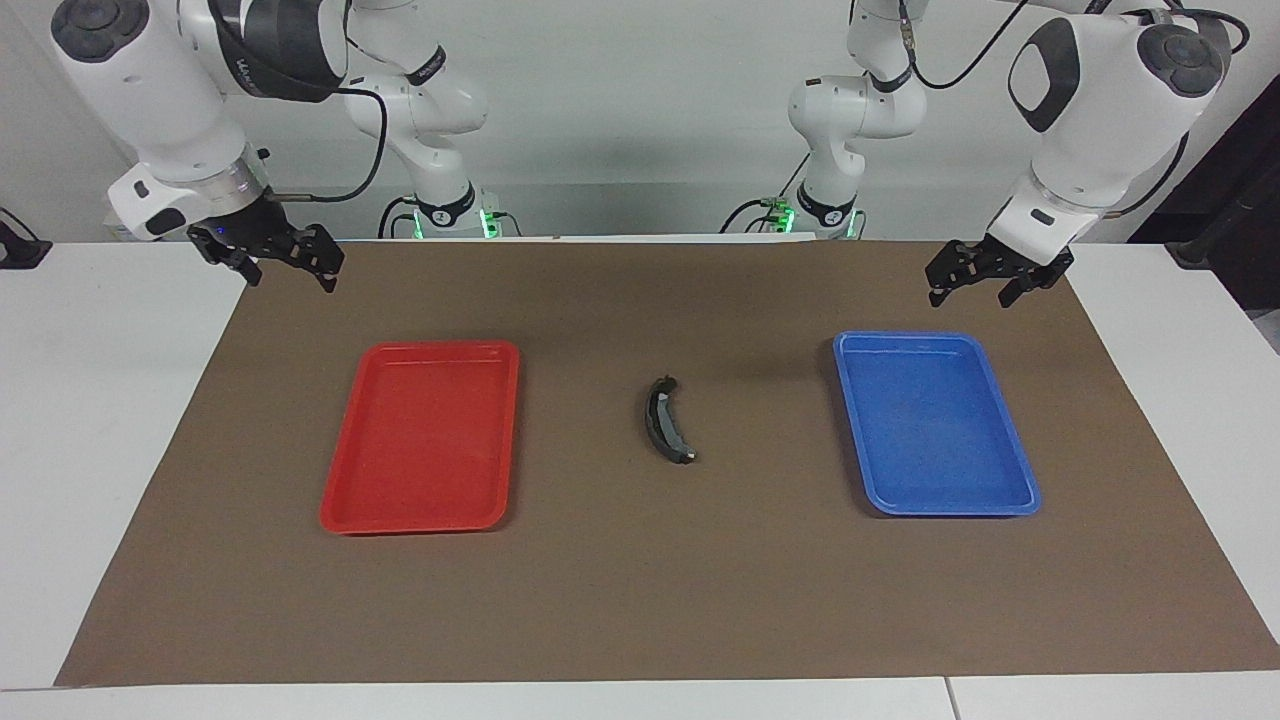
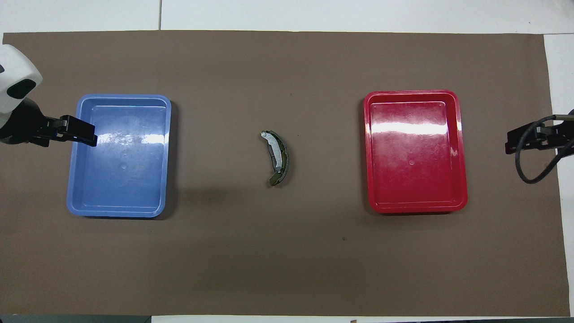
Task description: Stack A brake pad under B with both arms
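Observation:
The long crescent-curved brake pad B lies on the brown mat between the two trays; it also shows in the overhead view, with a light grey strip on top and a darker edge along one side. The short lens-shaped A brake pad does not show as a separate thing; I cannot tell whether it lies under B. My left gripper hangs open and empty over the mat by the blue tray, its tip over that tray's rim in the overhead view. My right gripper hangs open and empty over the mat's edge.
An empty blue tray lies toward the left arm's end and an empty red tray toward the right arm's end, also in the facing view. The brown mat covers most of the white table.

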Controlling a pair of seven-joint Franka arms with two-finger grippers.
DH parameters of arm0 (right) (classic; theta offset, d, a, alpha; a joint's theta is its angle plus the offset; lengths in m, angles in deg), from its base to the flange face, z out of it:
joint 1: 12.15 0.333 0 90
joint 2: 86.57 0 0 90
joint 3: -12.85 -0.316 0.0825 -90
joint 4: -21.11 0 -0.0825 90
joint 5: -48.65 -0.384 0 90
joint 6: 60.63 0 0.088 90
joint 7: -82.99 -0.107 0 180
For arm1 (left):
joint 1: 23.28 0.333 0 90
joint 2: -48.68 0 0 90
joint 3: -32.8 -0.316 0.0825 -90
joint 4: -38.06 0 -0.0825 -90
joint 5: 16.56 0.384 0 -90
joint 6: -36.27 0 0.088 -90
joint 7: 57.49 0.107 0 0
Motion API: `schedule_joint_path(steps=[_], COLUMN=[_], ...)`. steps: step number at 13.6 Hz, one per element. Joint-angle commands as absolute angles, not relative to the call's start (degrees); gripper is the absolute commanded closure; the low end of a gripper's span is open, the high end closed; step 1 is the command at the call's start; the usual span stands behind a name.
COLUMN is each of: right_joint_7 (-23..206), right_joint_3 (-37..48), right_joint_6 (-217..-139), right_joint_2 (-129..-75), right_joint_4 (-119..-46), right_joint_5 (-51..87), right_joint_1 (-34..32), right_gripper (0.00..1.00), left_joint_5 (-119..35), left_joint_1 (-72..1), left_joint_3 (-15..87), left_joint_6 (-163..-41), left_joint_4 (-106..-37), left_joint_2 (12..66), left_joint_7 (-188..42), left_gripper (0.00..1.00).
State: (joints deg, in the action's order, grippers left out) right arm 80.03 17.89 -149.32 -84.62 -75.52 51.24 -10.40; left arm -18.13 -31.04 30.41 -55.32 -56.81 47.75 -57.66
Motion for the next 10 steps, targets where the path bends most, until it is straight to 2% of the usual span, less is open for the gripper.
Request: schedule_joint_path(steps=[1, 6, 10], right_joint_7=[81.4, 81.3, 81.5], right_joint_3=[17.4, 17.4, 17.4], right_joint_6=[-149.7, -149.8, -149.8], right_joint_2=[-83.4, -83.3, -83.4], right_joint_4=[-76.9, -76.8, -76.8], right_joint_5=[51.7, 51.0, 51.0], right_joint_1=[-11.2, -11.2, -11.2], right_gripper=[0.0, 0.0, 0.0], left_joint_5=[-18.9, -18.9, -18.9], left_joint_1=[-30.1, -22.3, -22.2], left_joint_3=[31.2, 39.5, 39.7], left_joint_6=[-56.6, -56.6, -56.6], left_joint_4=[-58.0, -58.0, -58.0], left_joint_2=[48.4, 48.4, 48.3], left_joint_7=[-57.1, -57.1, -57.1], left_gripper=[0.0, 0.0, 0.0])
